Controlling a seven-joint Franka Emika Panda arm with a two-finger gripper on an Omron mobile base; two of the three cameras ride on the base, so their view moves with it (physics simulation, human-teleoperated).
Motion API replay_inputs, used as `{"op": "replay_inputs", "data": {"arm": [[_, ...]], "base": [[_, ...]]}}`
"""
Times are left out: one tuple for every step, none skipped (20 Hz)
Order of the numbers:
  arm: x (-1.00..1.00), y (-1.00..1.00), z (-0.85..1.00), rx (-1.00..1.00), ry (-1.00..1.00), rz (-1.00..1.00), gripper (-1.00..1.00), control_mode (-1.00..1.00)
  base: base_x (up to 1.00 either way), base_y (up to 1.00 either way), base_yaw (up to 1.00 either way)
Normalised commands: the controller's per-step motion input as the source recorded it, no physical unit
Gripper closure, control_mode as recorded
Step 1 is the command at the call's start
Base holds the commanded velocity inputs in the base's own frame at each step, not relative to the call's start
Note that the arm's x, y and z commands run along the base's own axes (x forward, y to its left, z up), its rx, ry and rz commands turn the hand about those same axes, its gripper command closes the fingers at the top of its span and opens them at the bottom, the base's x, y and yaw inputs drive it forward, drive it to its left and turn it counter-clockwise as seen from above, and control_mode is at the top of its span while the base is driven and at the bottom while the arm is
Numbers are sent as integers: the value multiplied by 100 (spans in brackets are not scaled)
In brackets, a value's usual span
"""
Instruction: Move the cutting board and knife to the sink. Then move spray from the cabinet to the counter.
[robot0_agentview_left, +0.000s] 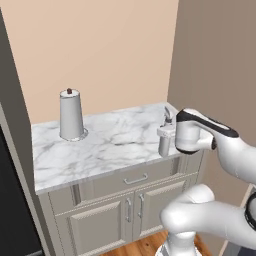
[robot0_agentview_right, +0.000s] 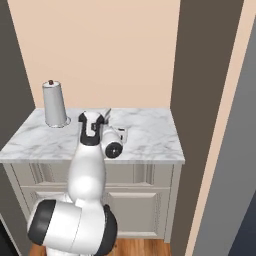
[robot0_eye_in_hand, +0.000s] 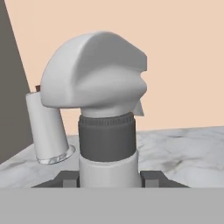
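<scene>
Spray bottle (robot0_eye_in_hand: 103, 109): upright, clamped between the fingers of the gripper (robot0_eye_in_hand: 109, 178), over the right part of the marble counter (robot0_agentview_left: 105, 145). Paper-towel roll (robot0_agentview_left: 70, 114) well apart at left. Best practice, by judgement: lower straight, keep it vertical, seat the base flat before releasing.

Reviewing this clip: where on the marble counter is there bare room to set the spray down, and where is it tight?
The counter is bare across its middle, between the paper-towel roll at the back left and the spray at the right front. The right back corner by the brown wall also looks free. It is tight only at the right front, where the hand grips the spray.
</scene>
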Motion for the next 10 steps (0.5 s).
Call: {"op": "replay_inputs", "data": {"arm": [[16,1,-4,0,0,0,100,-100],[14,0,-9,0,0,0,100,-100],[15,2,-8,0,0,0,100,-100],[14,4,-12,0,0,0,100,-100],[9,3,-16,0,0,0,100,-100],[6,1,-18,0,0,0,100,-100],[1,1,-21,0,0,0,100,-100],[0,1,-21,0,0,0,100,-100],[0,1,-16,0,0,0,100,-100],[0,2,-16,0,-1,0,100,-100]], "base": [[0,0,0],[0,0,0],[0,0,0],[0,0,0],[0,0,0],[0,0,0],[0,0,0],[0,0,0],[0,0,0],[0,0,0]]}}
